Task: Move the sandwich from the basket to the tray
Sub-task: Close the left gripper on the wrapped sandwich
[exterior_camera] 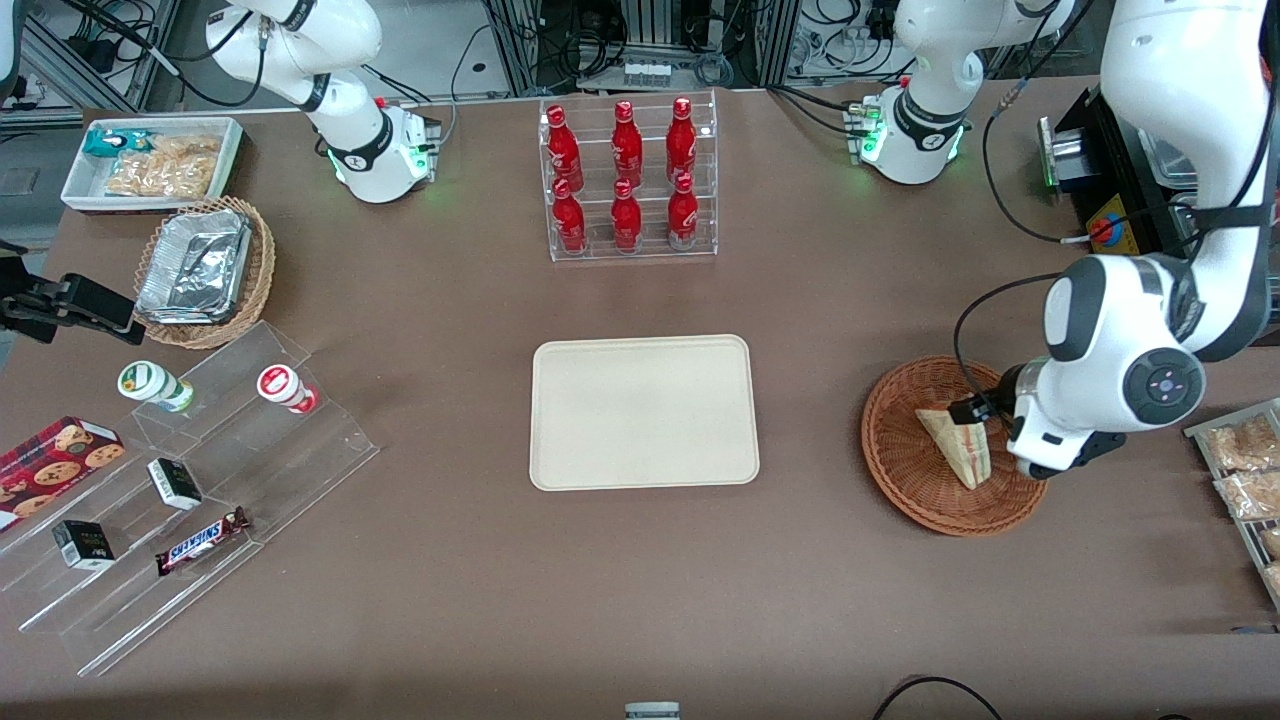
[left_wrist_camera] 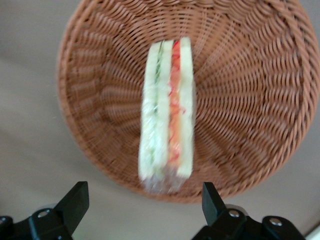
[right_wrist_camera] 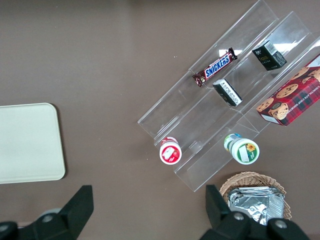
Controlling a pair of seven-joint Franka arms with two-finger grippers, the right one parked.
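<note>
The sandwich (exterior_camera: 955, 443), a pale bread wedge with a red-orange and green filling stripe in clear wrap, lies in the round reddish-brown wicker basket (exterior_camera: 890, 470) toward the working arm's end of the table. My left gripper (exterior_camera: 985, 420) hovers just above the basket, over the sandwich's edge. In the left wrist view the sandwich (left_wrist_camera: 167, 115) rests inside the basket (left_wrist_camera: 240, 100), and the gripper (left_wrist_camera: 143, 194) is open, its black fingers (left_wrist_camera: 76, 200) spread wider than the wedge and touching nothing. The cream-beige tray (exterior_camera: 642, 412) lies flat mid-table with nothing on it.
A clear rack of red bottles (exterior_camera: 627, 180) stands farther from the camera than the tray. Bagged beige snacks (exterior_camera: 1240, 470) lie beside the basket at the table edge. At the parked arm's end are acrylic steps (exterior_camera: 200, 480) with small goods, a foil-filled tan basket (exterior_camera: 200, 270) and a white bin (exterior_camera: 150, 160).
</note>
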